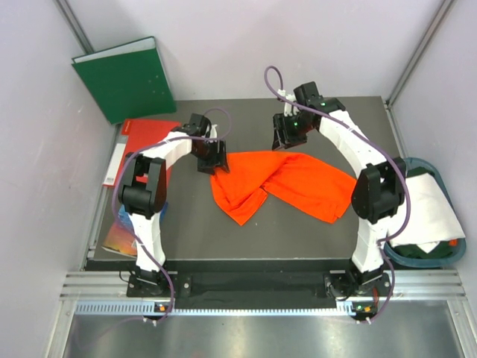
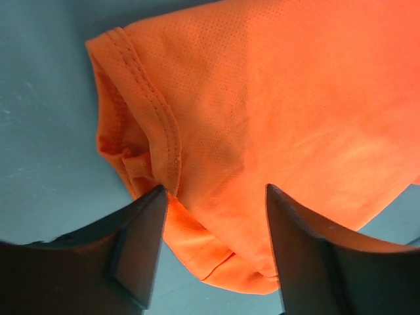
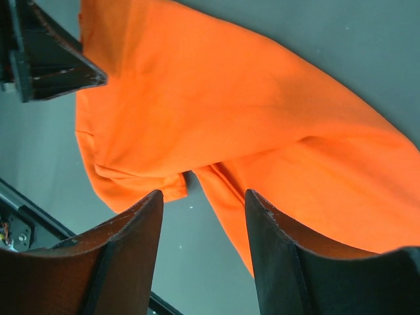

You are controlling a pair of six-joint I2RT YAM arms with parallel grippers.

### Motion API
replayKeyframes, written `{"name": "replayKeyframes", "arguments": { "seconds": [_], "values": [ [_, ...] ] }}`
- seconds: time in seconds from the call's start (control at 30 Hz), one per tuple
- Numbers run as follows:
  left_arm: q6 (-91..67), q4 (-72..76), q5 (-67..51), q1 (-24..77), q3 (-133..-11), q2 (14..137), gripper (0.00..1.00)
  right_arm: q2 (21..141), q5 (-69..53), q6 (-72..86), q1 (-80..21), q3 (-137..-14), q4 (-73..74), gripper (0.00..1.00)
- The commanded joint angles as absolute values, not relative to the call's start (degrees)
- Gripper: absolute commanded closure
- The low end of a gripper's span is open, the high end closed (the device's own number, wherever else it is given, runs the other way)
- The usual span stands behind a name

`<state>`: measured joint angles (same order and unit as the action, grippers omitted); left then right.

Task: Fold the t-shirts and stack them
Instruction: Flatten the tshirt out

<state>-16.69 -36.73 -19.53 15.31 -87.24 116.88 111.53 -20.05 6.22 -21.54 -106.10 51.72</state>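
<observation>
Along the near edge of the dark grey table [image 1: 194, 239] I see nothing folded and no stack begun. Off the near right corner, the plain white cloth t-shirt [image 1: 425, 205] hangs over a teal plastic basket [image 1: 417, 257], not on the table at all; I judge it untouched.

In the middle of the table lies the bright orange cloth t-shirt [image 1: 287, 183]. It is bunched and doubled over itself in a loose V rather than a neat fold, with one lobe toward the near left and the other toward the right edge.

At its far left corner my left gripper [image 2: 216, 190] sits low. Its fingers [image 2: 141, 243] stand apart on either side of the stitched hem, with cloth between them but not pinched. My right gripper [image 3: 203, 193] hovers over the shirt's far edge, its fingers [image 3: 125, 249] half spread with nothing between them.

Further off, a flat red folder [image 1: 145, 130] lies at the left edge and a green binder [image 1: 127, 78] leans at the far left corner.

I rate this as early: the orange shirt needs a proper fold, the white one fetching and folding, then stacking.
</observation>
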Motion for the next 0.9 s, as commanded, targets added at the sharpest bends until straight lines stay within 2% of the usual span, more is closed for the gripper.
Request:
{"name": "replayKeyframes", "arguments": {
  "seconds": [0.0, 0.03, 0.07, 0.13, 0.43, 0.6, 0.7, 0.73, 0.77, 0.8, 0.83, 0.87],
  "values": [
    [-16.96, -35.68, -22.23, 15.29, -87.18, 116.98, 0.42, 110.13, -19.07, 6.33, -20.57, -105.47, 50.36, 0.47],
    [-16.96, -35.86, -22.32, 15.21, -87.54, 117.42, 0.49, 110.13, -19.07, 6.24, -20.48, -105.64, 50.36, 0.47],
    [-16.96, -35.86, -22.41, 15.29, -87.71, 117.6, 0.7, 110.21, -19.07, 6.15, -20.48, -105.64, 50.27, 0.47],
    [-17.05, -36.12, -22.33, 15.29, -88.42, 117.34, 1.0, 110.3, -18.9, 6.15, -20.39, -105.73, 50.45, 0.47],
    [-21.25, -28.41, -24.26, 12.4, -91.76, 110.93, 1.0, 110.48, -17.67, 6.15, -20.39, -104.68, 50.54, 0.47],
    [-35.48, -14.09, -23.28, 4.77, -91.84, 111.44, 1.0, 109.16, -15.91, 7.03, -20.39, -101.0, 49.84, 0.48],
    [-42.52, -8.71, -24.78, 0.46, -95.88, 116.88, 1.0, 107.85, -15.38, 8.52, -20.3, -97.14, 48.17, 0.47],
    [-43.58, -7.83, -26.61, -1.04, -97.28, 120.29, 0.87, 107.58, -15.9, 9.31, -20.3, -96.16, 47.03, 0.48],
    [-45.42, -7.47, -28.54, -1.92, -99.99, 121.98, 0.59, 107.06, -16.17, 9.66, -20.39, -95.2, 46.59, 0.48],
    [-46.05, -7.38, -30.57, -3.15, -101.59, 123.56, 0.39, 106.79, -16.35, 10.02, -20.48, -93.71, 46.15, 0.48],
    [-46.4, -7.99, -33.72, -3.51, -102.82, 125.49, 0.08, 106.53, -16.43, 10.28, -20.48, -93.17, 45.88, 0.48],
    [-46.41, -7.56, -34.71, -3.43, -103.09, 125.59, 0.01, 106.18, -16.44, 10.37, -20.57, -92.82, 45.53, 0.48]
  ]
}}
